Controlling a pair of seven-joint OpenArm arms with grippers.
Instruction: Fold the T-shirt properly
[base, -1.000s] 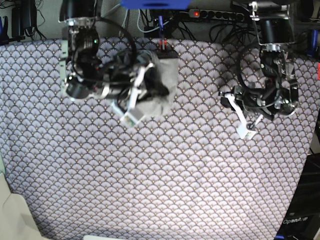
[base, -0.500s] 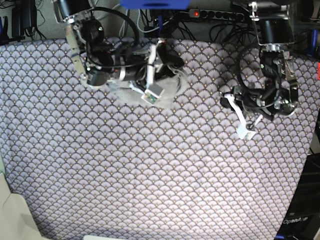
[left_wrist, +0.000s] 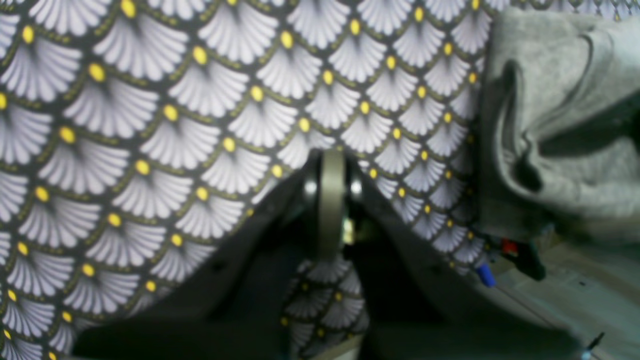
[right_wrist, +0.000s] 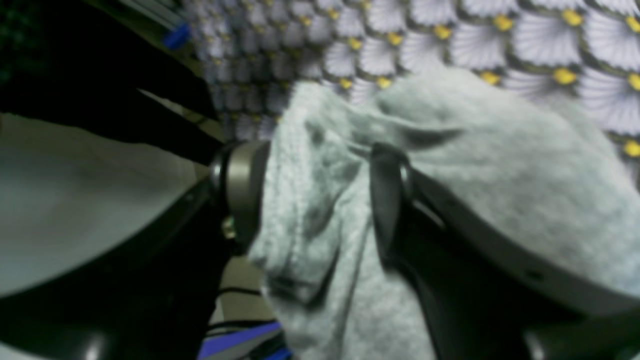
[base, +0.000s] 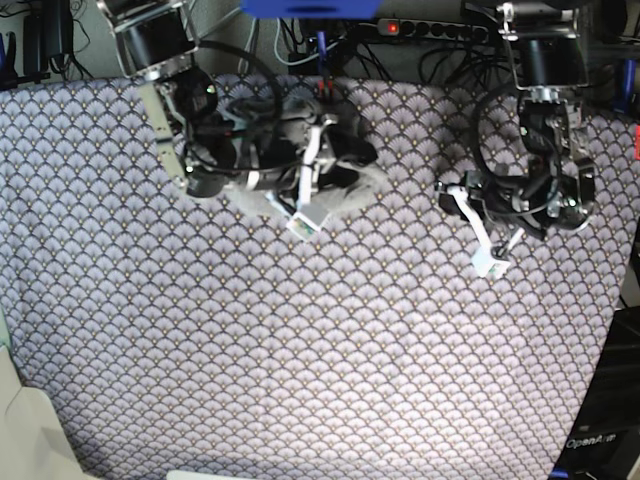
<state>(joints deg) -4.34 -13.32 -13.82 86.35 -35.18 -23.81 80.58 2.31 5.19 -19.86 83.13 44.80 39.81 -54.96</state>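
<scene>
The light grey T-shirt (base: 345, 185) is bunched in a lump near the back edge of the table, left of centre. My right gripper (base: 308, 185) is part open around it. In the right wrist view the grey knit (right_wrist: 320, 210) fills the gap between the two fingers (right_wrist: 241, 190) of that gripper (right_wrist: 315, 195), and a fold drapes over the right finger. My left gripper (base: 493, 255) hovers over the tablecloth at the right, apart from the shirt. In the left wrist view it (left_wrist: 330, 200) is shut and empty, with the shirt (left_wrist: 560, 125) at the upper right.
The purple-white fan-scale tablecloth (base: 300, 350) covers the table. A power strip and cables (base: 430, 30) run behind the back edge. A pale object (base: 30, 430) sits at the front left corner. Dark equipment (base: 600, 440) stands at the front right.
My right arm has carried the bunched shirt back and slightly right, turning as it went. The left arm has barely moved.
</scene>
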